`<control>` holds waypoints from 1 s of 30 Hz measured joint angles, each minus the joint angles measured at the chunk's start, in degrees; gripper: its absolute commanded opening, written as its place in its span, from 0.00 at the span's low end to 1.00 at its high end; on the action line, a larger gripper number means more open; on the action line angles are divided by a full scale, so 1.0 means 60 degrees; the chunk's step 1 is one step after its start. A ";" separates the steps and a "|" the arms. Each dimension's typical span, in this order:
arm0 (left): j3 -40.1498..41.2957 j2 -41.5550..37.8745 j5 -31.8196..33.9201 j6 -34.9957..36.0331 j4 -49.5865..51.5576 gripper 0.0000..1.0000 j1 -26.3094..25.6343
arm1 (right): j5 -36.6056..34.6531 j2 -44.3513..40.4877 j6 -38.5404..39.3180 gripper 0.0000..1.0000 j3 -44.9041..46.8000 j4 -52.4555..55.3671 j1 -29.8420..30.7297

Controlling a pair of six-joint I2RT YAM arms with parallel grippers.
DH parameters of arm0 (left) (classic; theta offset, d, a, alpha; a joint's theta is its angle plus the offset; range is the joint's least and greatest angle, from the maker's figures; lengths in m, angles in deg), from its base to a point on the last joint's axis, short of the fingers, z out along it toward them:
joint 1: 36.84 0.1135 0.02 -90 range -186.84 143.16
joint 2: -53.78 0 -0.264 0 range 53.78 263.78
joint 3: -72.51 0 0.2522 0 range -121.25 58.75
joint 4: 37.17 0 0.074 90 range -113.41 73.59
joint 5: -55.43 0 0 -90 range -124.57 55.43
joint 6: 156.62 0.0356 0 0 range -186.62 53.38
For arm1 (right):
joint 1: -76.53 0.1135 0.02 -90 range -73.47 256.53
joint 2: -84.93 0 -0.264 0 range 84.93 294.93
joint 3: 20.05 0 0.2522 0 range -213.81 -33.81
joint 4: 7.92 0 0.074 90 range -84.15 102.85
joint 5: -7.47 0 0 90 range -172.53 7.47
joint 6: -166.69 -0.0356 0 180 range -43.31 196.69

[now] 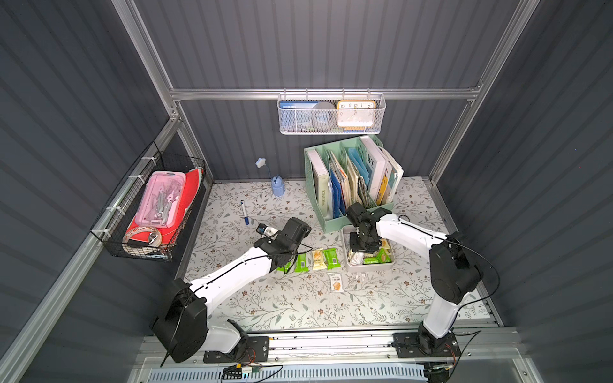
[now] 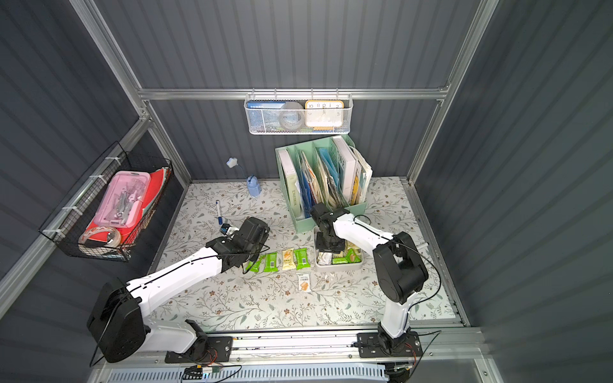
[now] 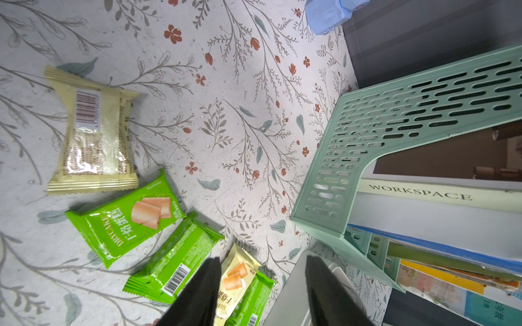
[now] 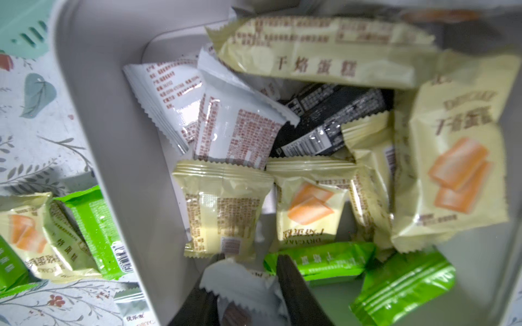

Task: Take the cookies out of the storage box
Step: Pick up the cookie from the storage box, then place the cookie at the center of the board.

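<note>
The storage box [image 1: 368,266] sits on the table [image 1: 298,305] just in front of the mint-green file organiser [image 1: 333,225]. Most of the cookies [image 4: 223,211] are heaped inside it, and six more lie on the table beside it. The right hand [image 4: 248,262] reaches into the box, its fingers [image 4: 293,285] narrowed either side of a whitish-silver packet [image 4: 240,285]; whether they clamp it I cannot tell. The left hand [image 3: 262,293] hovers half open and empty above the table.
</note>
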 measured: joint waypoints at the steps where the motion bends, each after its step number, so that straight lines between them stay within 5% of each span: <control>1: 0.0000 0.0000 0.0000 0.0000 0.0004 0.54 0.0000 | -0.0029 -0.0076 -0.0004 0.34 0.0000 0.0007 0.0000; 16: 0.0379 -0.0437 0.0211 -0.0146 0.0095 0.54 0.0142 | 0.0608 -0.2240 -0.0047 0.34 0.0015 -0.0353 0.0007; 30: 0.0958 -0.0984 0.0295 -0.0459 0.0310 0.55 0.0321 | 0.1942 -0.0565 -0.0149 0.34 -0.0080 -0.0809 0.3140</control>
